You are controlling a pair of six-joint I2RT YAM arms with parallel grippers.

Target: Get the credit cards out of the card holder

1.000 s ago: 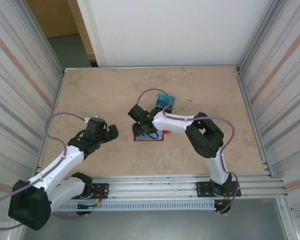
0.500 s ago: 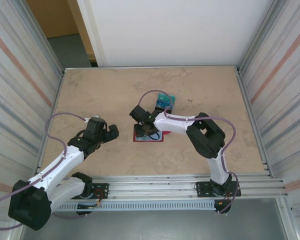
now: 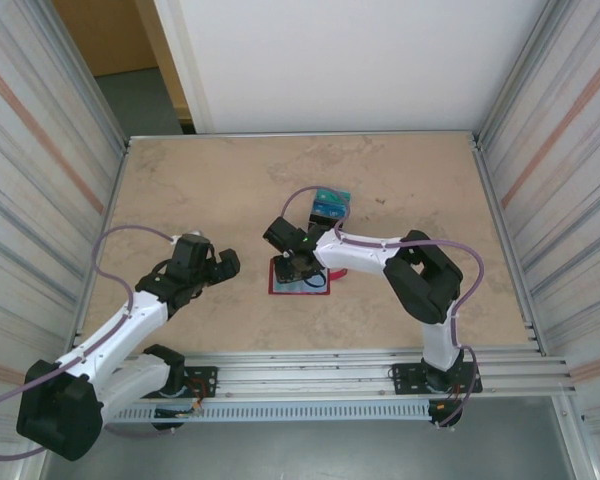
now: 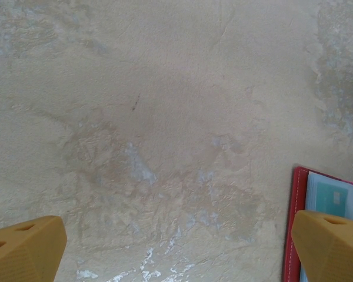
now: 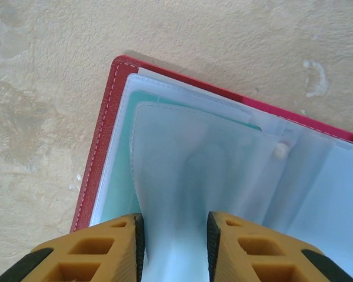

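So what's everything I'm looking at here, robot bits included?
table: one, beige marbled, under everything
card holder: one, red with clear pockets, lying open mid-table
pocketed credit card: one, teal, inside a pocket of the holder
loose credit cards: small stack, teal and blue, count unclear, on the table beyond the holder
left gripper: one, orange fingers, open, hovering left of the holder
right gripper: one, orange fingers, closed on a clear pocket leaf of the holder
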